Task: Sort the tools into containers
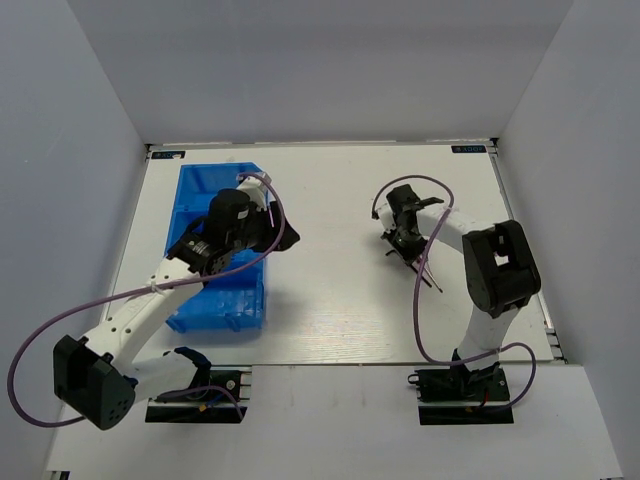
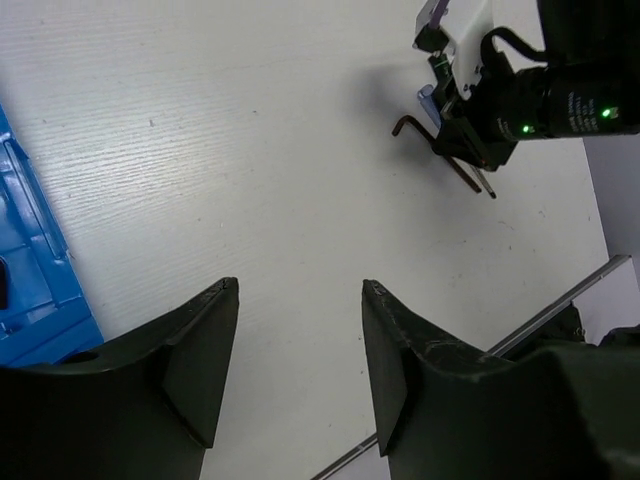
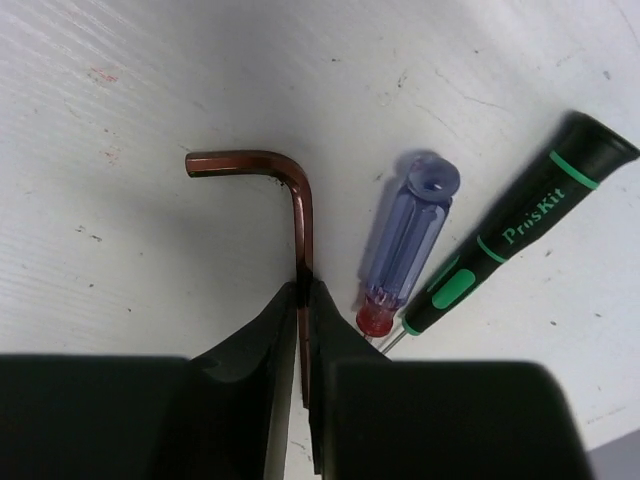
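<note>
Now gripped: hex key, clenched at its shank by right gripper.
Left gripper: released, empty.
Advice: lift vertically, clear of adjacent blue screwdriver; carry left to bin.

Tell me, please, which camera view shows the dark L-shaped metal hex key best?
Right wrist view: the dark L-shaped metal hex key is large there, its long arm pinched by the right gripper. Left wrist shows the key small; top external, too tiny to distinguish.

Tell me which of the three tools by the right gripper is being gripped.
The brown L-shaped hex key: its long shank is pinched in the right gripper, while the blue-handled screwdriver and black-green screwdriver lie free.
</note>
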Available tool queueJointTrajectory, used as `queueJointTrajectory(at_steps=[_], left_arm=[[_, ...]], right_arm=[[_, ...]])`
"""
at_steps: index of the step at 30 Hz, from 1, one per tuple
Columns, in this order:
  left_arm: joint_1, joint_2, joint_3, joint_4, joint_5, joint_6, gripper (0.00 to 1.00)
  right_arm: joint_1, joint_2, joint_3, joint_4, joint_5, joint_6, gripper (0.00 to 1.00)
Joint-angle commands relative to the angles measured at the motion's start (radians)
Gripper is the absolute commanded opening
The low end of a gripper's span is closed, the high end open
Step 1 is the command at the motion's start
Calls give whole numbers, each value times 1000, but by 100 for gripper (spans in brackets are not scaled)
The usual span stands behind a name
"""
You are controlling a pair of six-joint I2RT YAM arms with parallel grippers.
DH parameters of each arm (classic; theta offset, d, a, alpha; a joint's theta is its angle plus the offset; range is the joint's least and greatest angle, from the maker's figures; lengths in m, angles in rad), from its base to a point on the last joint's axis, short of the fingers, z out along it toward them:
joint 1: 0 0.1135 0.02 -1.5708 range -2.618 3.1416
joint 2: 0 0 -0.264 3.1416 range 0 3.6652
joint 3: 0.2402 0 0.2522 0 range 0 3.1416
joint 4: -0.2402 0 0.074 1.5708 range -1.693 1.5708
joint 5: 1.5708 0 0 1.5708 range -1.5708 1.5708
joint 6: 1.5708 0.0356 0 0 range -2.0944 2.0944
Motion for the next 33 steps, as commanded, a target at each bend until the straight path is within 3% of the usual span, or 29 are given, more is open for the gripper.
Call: queueJointTrajectory(at_steps=[1,5,9,12,13,18,20,22,24,25,30,31,32,33], left_arm=[[-6,-51,56,-14,-33,4,63],[-6,-70,56,-34,-42,4,63],[-6,-92,80,-34,-42,35,63],[-6,-127,102,-11,-42,61,63],[-6,-141,124,3,-42,72,63],[-6,-173,149,12,-31,82,63],[-6,-186,149,12,-31,82,63],[-6,-210,149,1,-43,82,63],[-6,-225,149,-11,-53,82,63],[-6,-238,149,-11,-63,82,63],[-6,-259,171,-83,-82,92,63],[-6,-268,171,-92,-82,92,63],[-6,-268,171,-110,-91,92,63],[-6,-268,181,-111,-91,92,63]], right_arm=[[24,75,-102,-2,25,39,10],[26,84,-73,-35,-72,58,0],[15,41,33,-154,-387,-26,0],[29,38,197,-263,-671,-163,0],[41,50,322,-322,-736,-192,0],[110,280,781,-496,-925,-241,0],[154,317,869,-378,-980,-203,0],[191,295,836,-7,-1023,-48,0],[236,285,736,192,-1026,88,0],[260,308,740,401,-1020,155,0],[335,545,1046,741,-855,432,0],[364,578,1111,704,-833,415,0],[374,609,1291,682,-818,414,0],[381,665,1324,653,-766,415,0]])
